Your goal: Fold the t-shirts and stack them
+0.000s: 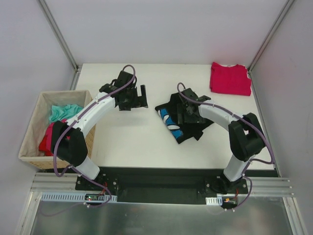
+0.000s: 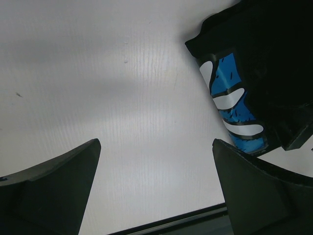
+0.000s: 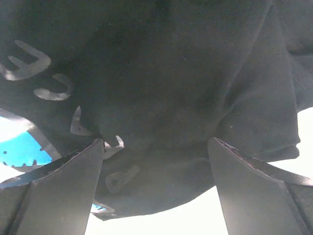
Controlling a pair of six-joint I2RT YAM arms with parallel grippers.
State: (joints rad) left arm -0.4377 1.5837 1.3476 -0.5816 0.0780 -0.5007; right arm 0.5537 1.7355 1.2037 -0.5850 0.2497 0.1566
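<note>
A crumpled black t-shirt (image 1: 188, 125) with a blue and white print lies in the middle of the table. A crimson t-shirt (image 1: 230, 78) lies folded at the far right corner. My right gripper (image 1: 182, 116) hangs low over the black t-shirt (image 3: 161, 83), open, its fingers (image 3: 73, 181) spread over the cloth near the hem, with pale lettering beside the left one. My left gripper (image 1: 141, 97) hovers open over bare table to the shirt's left. In the left wrist view the left gripper (image 2: 155, 144) holds nothing, and the shirt's blue print (image 2: 234, 107) shows at the upper right.
A woven tan basket (image 1: 30, 133) stands off the table's left edge, holding teal cloth (image 1: 64, 112) and red cloth (image 1: 48, 138). White walls close in the table behind and at both sides. The table's dark front edge (image 2: 171, 221) shows under the left gripper.
</note>
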